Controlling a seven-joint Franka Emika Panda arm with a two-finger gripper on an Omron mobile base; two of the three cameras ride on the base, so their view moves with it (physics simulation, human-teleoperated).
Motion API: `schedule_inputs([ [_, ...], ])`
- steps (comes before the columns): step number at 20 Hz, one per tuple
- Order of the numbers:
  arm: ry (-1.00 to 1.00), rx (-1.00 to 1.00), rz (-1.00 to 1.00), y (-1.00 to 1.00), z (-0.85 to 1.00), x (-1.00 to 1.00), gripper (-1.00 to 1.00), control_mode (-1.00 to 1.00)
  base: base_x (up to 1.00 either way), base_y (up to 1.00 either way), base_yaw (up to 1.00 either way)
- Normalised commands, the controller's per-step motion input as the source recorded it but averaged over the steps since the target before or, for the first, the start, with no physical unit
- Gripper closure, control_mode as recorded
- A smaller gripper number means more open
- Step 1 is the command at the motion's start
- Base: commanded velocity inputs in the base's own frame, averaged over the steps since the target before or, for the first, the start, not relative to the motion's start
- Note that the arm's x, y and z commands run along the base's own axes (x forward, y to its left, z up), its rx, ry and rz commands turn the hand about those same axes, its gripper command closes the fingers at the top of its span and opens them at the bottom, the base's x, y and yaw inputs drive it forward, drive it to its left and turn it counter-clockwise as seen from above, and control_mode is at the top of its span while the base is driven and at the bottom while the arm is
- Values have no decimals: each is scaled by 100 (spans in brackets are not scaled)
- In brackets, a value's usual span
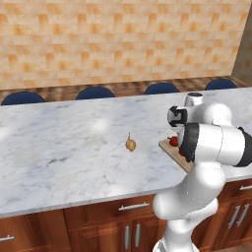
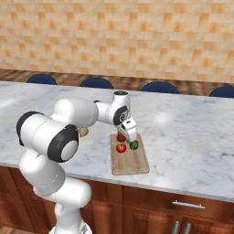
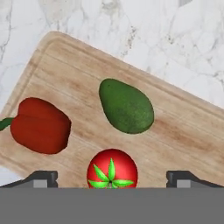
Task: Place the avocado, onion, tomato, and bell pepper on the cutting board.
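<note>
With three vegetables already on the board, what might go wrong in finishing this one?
1. The onion sits alone on the marble counter, away from the cutting board; round, it may roll when gripped.
2. Avocado, tomato and bell pepper crowd one part of the board, so setting the onion down could knock one off.

White marble counter [image 1: 64, 147] carried a wooden cutting board [image 2: 135, 163] near its front edge and an onion [image 1: 130, 143] lying apart, on bare stone.
</note>
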Motion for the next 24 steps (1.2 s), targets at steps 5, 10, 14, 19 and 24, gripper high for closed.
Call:
schedule_inputs([
  [5,0,0,0,27,41,-8,-100,-100,0,0,0],
  [10,2,0,0,48,26,-8,-100,-100,0,0,0],
  [14,5,0,1,61,15,-10,-100,-100,0,0,0],
  [19,5,1,4,69,7,-5,-100,-100,0,0,0],
  [24,4,1,10,64,0,0,-100,-100,0,0,0],
])
